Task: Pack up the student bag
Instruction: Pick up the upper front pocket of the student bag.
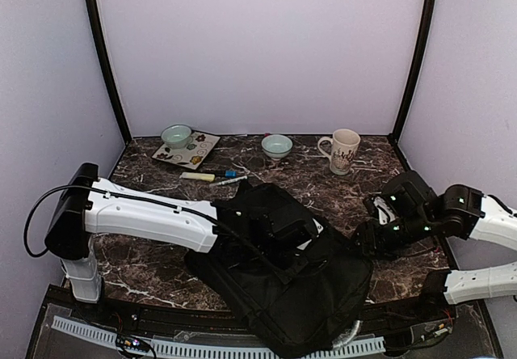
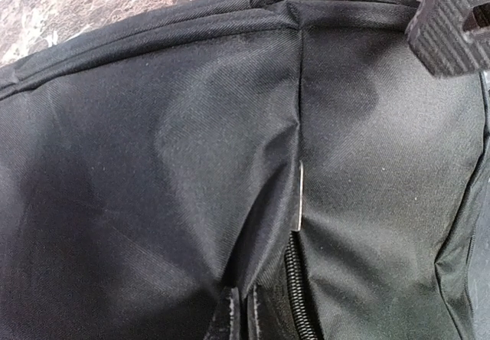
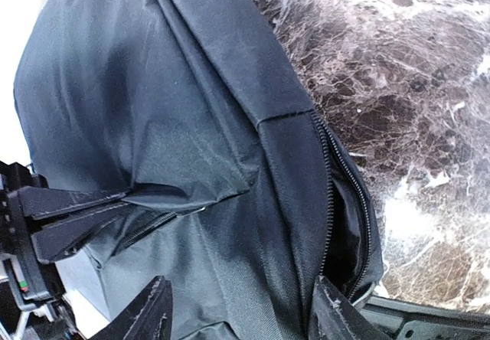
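The black student bag (image 1: pixel 283 286) lies at the near middle of the table. My left gripper (image 1: pixel 284 223) rests on its top. In the left wrist view the left gripper (image 2: pixel 243 318) is shut on a fold of bag fabric (image 2: pixel 191 164) beside a zipper (image 2: pixel 295 294). My right gripper (image 1: pixel 365 242) is at the bag's right edge. In the right wrist view the right gripper (image 3: pixel 241 317) is open and hovers over the bag (image 3: pixel 199 110), whose side zipper opening (image 3: pixel 346 210) gapes. The left fingers (image 3: pixel 69 217) show there pinching the fabric.
At the back stand a decorated plate (image 1: pixel 194 154) with a pale green bowl (image 1: pixel 176 136), a second bowl (image 1: pixel 277 145) and a white mug (image 1: pixel 343 150). Pens and markers (image 1: pixel 214 175) lie behind the bag. Dark marble tabletop (image 1: pixel 153 262) surrounds the bag.
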Controlling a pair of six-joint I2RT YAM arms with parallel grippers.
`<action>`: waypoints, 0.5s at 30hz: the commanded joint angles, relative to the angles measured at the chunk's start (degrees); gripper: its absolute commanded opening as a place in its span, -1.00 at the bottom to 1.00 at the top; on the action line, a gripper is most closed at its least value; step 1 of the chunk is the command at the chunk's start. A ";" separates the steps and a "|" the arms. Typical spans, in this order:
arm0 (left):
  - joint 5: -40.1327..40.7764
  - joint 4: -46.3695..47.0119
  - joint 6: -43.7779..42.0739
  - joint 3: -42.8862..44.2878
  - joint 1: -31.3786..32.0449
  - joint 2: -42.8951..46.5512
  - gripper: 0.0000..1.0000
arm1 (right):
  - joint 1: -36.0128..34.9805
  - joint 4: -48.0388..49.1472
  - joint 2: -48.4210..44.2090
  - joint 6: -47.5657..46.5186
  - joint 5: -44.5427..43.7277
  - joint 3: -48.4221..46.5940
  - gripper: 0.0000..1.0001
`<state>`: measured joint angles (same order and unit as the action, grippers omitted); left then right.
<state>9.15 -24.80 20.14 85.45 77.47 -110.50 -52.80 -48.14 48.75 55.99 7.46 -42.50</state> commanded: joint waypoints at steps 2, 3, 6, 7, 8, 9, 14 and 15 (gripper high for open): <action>-3.48 3.87 1.90 0.46 -1.57 -4.55 -1.00 | -0.29 -4.09 -1.84 7.98 -5.52 -7.54 0.25; -3.78 4.15 2.22 0.63 -1.89 -4.63 -1.00 | -0.29 -9.65 -2.44 9.40 -9.21 -8.94 0.30; -5.68 5.60 4.11 0.55 -3.08 -4.26 -1.00 | -0.23 -17.11 -5.74 11.94 -17.00 -10.76 0.40; -6.77 6.31 4.80 0.50 -3.60 -4.09 -1.00 | -0.21 -18.20 -6.79 13.01 -17.90 -11.18 0.41; -7.87 7.24 5.68 0.32 -3.98 -3.84 -1.00 | -0.14 -18.61 -7.61 13.47 -17.92 -11.60 0.42; -8.79 8.10 6.41 0.15 -4.40 -3.57 -1.00 | -0.19 -18.30 -8.19 13.98 -17.18 -11.73 0.41; -12.69 12.27 9.90 0.28 -5.56 -3.39 -1.00 | -0.20 -10.12 -9.07 16.58 -9.85 -8.47 0.36; -13.66 13.30 10.59 0.44 -5.70 -3.45 -1.00 | -0.22 -7.60 -9.10 17.27 -8.67 -7.44 0.34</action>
<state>0.12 -16.47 26.81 86.50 72.84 -112.66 -52.84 -62.39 39.35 69.43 -4.99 -52.93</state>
